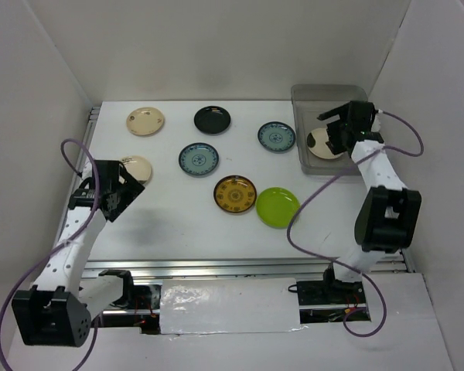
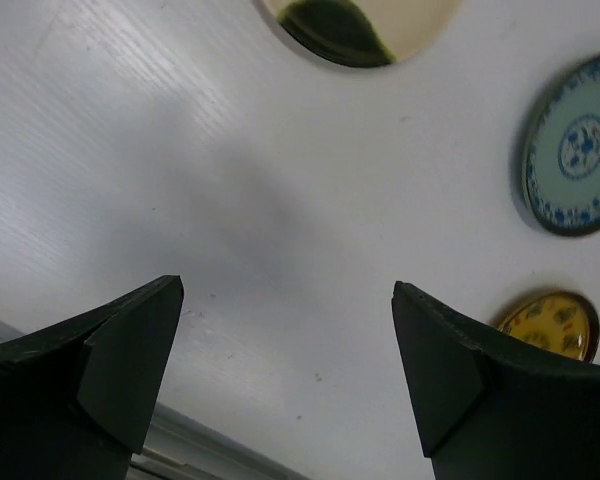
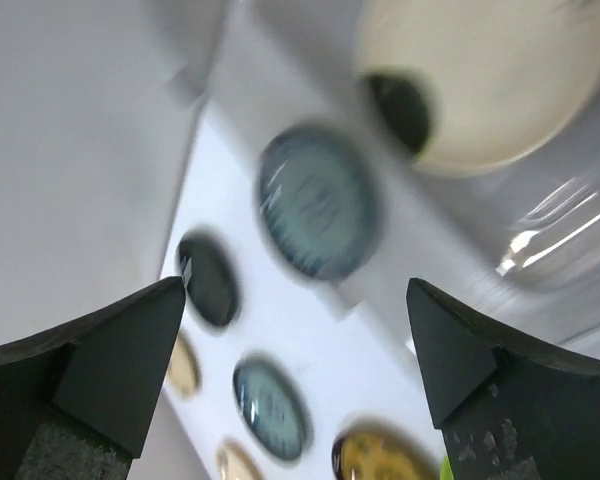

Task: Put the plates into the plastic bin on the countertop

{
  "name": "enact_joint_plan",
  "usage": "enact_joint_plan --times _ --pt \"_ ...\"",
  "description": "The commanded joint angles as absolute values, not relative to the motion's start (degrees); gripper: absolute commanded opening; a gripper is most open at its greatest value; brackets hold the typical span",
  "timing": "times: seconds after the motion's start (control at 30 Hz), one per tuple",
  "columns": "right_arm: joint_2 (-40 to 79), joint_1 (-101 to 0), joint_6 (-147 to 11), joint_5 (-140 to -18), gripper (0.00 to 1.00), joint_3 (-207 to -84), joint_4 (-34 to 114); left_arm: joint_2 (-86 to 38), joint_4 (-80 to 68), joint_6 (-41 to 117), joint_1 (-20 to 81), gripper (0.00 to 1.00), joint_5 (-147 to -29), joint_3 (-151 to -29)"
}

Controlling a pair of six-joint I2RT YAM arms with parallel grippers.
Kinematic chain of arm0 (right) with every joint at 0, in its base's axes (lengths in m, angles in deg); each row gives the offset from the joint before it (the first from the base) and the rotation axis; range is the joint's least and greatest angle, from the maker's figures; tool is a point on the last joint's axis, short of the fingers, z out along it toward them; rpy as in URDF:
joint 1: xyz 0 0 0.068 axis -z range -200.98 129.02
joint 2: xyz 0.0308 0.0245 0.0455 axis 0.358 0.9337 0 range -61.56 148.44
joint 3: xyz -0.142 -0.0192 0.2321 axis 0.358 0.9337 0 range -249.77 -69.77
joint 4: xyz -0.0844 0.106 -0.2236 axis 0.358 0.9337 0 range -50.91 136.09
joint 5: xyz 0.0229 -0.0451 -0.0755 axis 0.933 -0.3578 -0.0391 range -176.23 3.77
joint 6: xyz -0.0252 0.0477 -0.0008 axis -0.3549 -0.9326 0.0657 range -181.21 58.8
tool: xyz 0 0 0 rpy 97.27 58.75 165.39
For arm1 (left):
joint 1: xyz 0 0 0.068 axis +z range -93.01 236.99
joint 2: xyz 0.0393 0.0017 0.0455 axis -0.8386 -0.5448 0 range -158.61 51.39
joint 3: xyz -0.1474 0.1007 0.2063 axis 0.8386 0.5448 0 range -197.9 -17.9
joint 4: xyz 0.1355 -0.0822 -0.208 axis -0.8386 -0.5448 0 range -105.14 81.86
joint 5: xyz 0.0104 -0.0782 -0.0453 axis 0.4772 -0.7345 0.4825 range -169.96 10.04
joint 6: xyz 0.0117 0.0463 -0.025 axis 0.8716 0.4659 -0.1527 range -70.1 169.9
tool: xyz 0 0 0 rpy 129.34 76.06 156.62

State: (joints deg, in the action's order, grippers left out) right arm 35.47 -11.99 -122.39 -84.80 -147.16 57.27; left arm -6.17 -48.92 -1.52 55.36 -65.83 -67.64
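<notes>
The clear greyish rectangular plastic bin (image 1: 303, 100) stands on the white counter (image 1: 178, 232). Inside it lies a cream round plate with a dark mark (image 1: 319, 145). The right jaws hang high above that plate, spread wide and empty. Left of the bin lie a blue-patterned plate (image 1: 276, 137), a black plate (image 1: 212, 119) and a plain cream plate (image 1: 145, 120). Left of the bin and nearer the arms lie a second blue-patterned plate (image 1: 198, 159), an amber-brown patterned plate (image 1: 234, 193) and a lime green plate (image 1: 278, 206). Farthest left of the bin, the left jaws gape open over bare counter beside another dark-marked cream plate (image 1: 138, 166).
</notes>
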Motion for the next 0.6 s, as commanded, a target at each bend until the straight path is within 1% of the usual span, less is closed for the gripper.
enact_joint_plan --times 0.0,0.03,0.07,0.13,0.17,0.2,0.23,0.3,0.33,0.37,0.4,0.43,0.53,0.57 --pt "23.89 -19.10 -115.53 -82.47 1.00 -142.56 52.40 -8.81 -41.56 -11.52 61.46 0.99 -68.97 -64.94" --pt "19.60 -20.61 -114.56 -80.28 1.00 -140.37 50.28 -9.51 -37.89 -14.23 64.00 0.99 -68.97 -63.88" --pt "17.38 -22.45 -113.68 -73.99 1.00 -134.87 48.69 -10.91 -35.68 -15.56 65.15 0.99 -68.88 -61.87" --pt "10.99 -25.71 -113.15 -63.00 1.00 -127.64 35.90 -12.15 -29.71 -18.81 68.48 0.99 -69.32 -58.87" --pt "9.21 -26.60 -114.89 -57.55 1.00 -120.90 31.75 -13.11 -21.85 -19.61 69.37 0.99 -70.02 -55.20" --pt "7.45 -29.56 -115.78 -48.70 1.00 -117.88 22.32 -13.56 -17.16 -20.23 70.08 0.99 -70.29 -53.25" --pt "4.38 -31.59 -116.92 -45.14 1.00 -112.54 18.13 -14.69 -6.23 -20.67 70.78 0.99 -70.46 -51.23" --pt "1.99 -35.99 -118.06 -39.51 1.00 -107.68 8.57 -16.97 0.79 -21.11 70.79 0.99 -68.98 -47.35" --pt "0.33 -39.84 -118.51 -38.60 1.00 -105.74 6.60 -18.64 3.08 -22.42 70.79 0.99 -68.88 -47.08" --pt "-0.47 -42.92 -119.21 -37.99 1.00 -102.59 4.31 -22.83 5.19 -22.60 71.14 0.99 -70.28 -48.04" --pt "-0.83 -42.95 -119.56 -38.15 1.00 -101.51 3.77 -25.23 5.13 -22.61 71.31 0.99 -70.90 -49.09" --pt "-1.35 -45.21 -120.35 -38.50 1.00 -99.15 3.15 -29.86 4.17 -22.61 71.32 0.99 -70.82 -50.93" --pt "-3.90 -48.04 -120.88 -40.26 1.00 -96.07 2.88 -36.38 -1.27 -23.39 70.96 0.98 -69.50 -57.86" --pt "-5.56 -48.48 -120.97 -40.70 1.00 -95.44 3.41 -37.80 -7.81 -24.35 70.96 0.97 -67.32 -59.54"
